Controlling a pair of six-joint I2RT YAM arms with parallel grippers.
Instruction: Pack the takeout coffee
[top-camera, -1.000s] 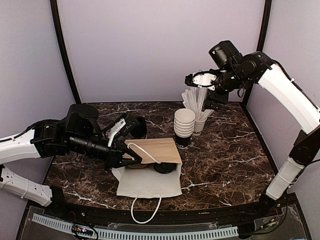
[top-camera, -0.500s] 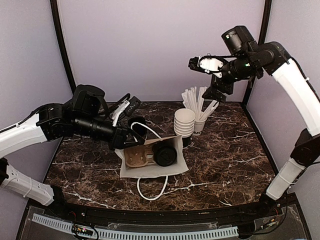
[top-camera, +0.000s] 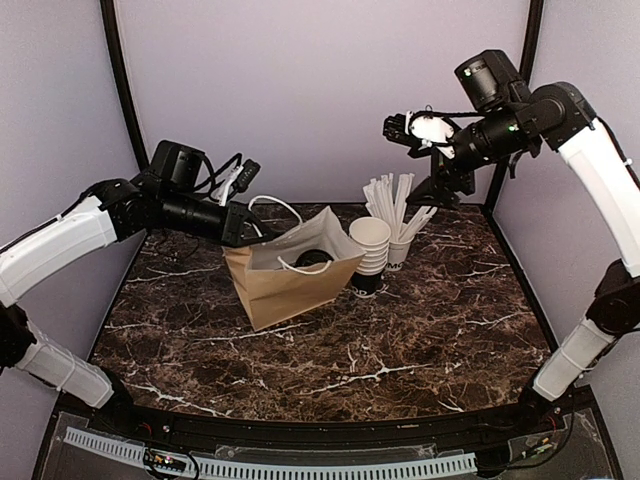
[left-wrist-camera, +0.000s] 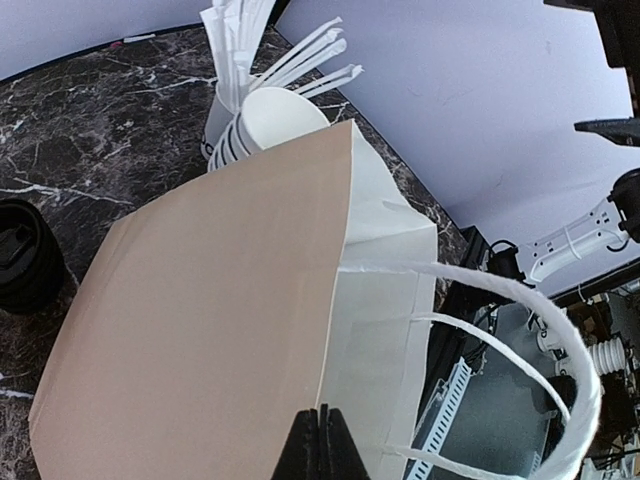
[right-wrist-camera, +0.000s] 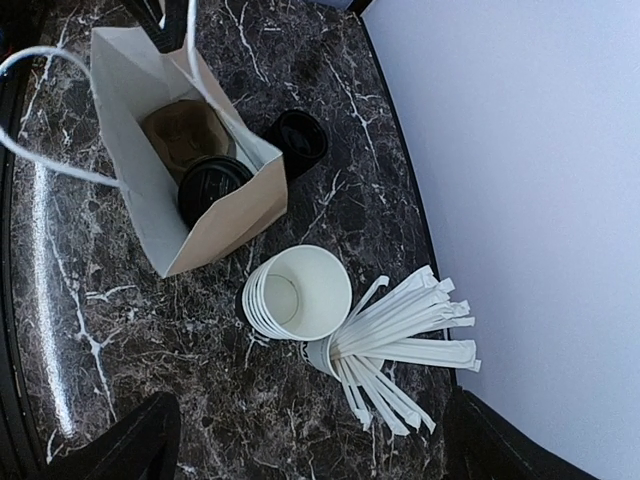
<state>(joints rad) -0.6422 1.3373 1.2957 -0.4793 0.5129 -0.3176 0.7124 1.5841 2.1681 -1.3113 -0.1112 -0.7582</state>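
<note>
only a few printed letters show on the cups in the top view.

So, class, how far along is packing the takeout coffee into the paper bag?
Done: a black lidded paper cup sits in a brown cardboard carrier inside the brown paper bag. In hand: the left gripper pinches the bag's rim, holding it up; the right gripper hangs open and empty. Left: a second black lidded cup stands outside on the marble table, perhaps yet to pack.

The top camera looks down from behind the arms, the left wrist sits close beside the brown paper bag, and the right wrist is high above it.
</note>
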